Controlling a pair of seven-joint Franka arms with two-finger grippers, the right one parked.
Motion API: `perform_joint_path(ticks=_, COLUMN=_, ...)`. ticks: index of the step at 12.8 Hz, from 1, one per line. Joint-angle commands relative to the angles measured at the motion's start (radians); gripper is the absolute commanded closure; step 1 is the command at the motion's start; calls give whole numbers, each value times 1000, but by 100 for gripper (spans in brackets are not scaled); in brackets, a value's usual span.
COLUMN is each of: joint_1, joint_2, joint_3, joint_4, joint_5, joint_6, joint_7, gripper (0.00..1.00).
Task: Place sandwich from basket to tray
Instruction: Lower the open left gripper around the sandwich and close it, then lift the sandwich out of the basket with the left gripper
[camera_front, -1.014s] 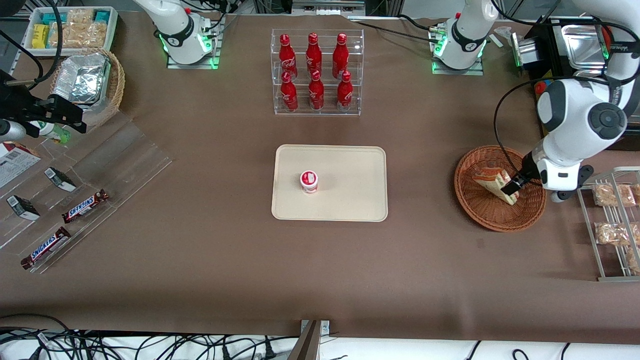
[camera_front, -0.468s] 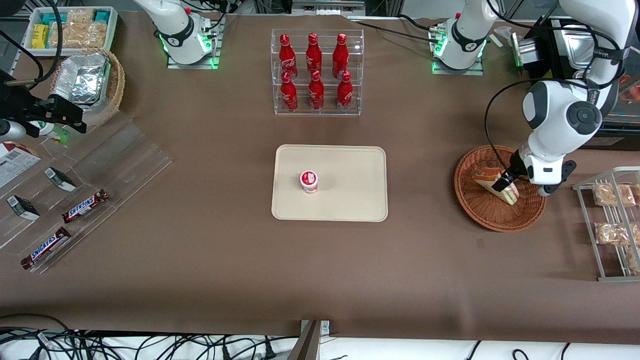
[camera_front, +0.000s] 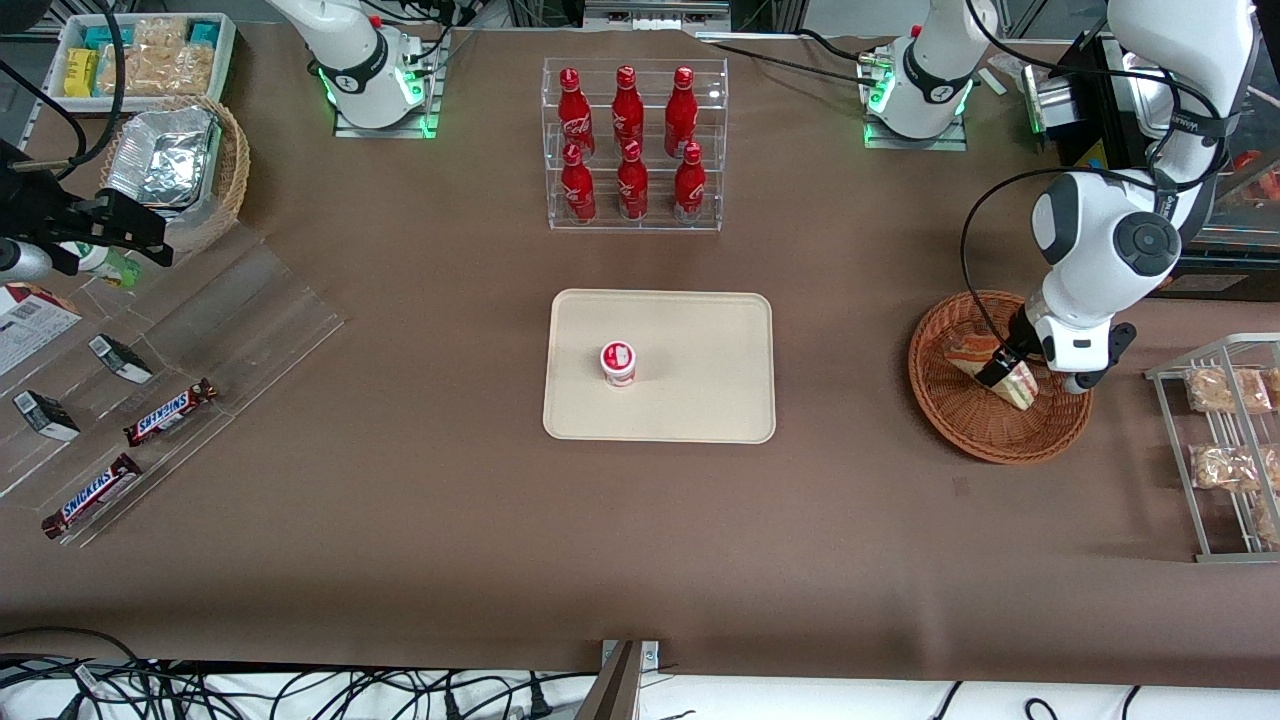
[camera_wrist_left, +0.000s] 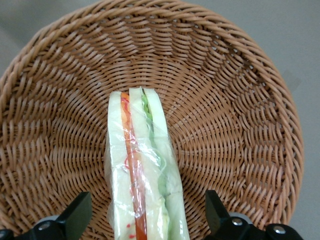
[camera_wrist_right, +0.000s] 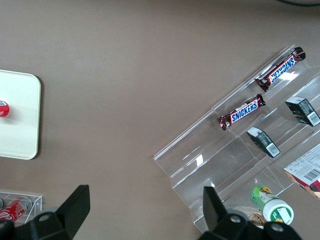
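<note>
Left wrist view: the sandwich (camera_wrist_left: 142, 170), a plastic-wrapped wedge of white bread with red and green filling, stands on edge in the middle of the basket (camera_wrist_left: 235, 100), a round reddish-brown wicker bowl. The gripper (camera_wrist_left: 145, 222) sits just above it, one dark finger on each side of the bread with basket weave showing between finger and bread on both sides, so the jaws are spread and grasp nothing.

In the front view, the sandwich (camera_front: 990, 368) lies in the part of the basket (camera_front: 960, 425) farther from the camera, and the gripper (camera_front: 1003, 365) of the working arm reaches down onto it. The basket rests on the brown table (camera_front: 400, 500) toward the working arm's end, well apart from the tray (camera_front: 700, 400), a cream rectangle at the table's middle. A small red-and-white cup (camera_front: 618, 362) stands on the tray. A clear rack of red bottles (camera_front: 630, 140) stands farther from the camera than the tray. A wire rack with snack packets (camera_front: 1215, 465) sits at the table's edge just beside the basket. Toward the parked arm's end, clear shelves hold Snickers bars (camera_front: 170, 412), near a paler foil-lined basket (camera_front: 185, 165).
</note>
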Motion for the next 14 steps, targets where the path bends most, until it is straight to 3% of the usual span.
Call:
perform_joint_path(ticks=1, joint_1=4, joint_2=19, joint_3=-1, joint_4=-6, joint_5=26, joint_6=36, joint_7=-32, gripper=26)
perform_joint_path(ticks=4, joint_1=4, joint_2=31, joint_3=-1, joint_4=-7, joint_5=26, joint_6=50, joint_7=-37, gripper=87)
perform_joint_path(ticks=5, joint_1=4, joint_2=33, joint_3=-1, joint_4=-7, joint_5=27, joint_6=50, joint_7=-37, gripper=100)
perform_joint_path(ticks=9, joint_1=4, joint_2=-18, joint_3=-3, joint_4=2, joint_5=32, joint_6=-2, joint_7=-27, gripper=100)
perform_joint_path(ticks=14, joint_1=-9, joint_2=-90, joint_3=-32, joint_4=219, joint_5=33, joint_6=-373, joint_7=5, gripper=100)
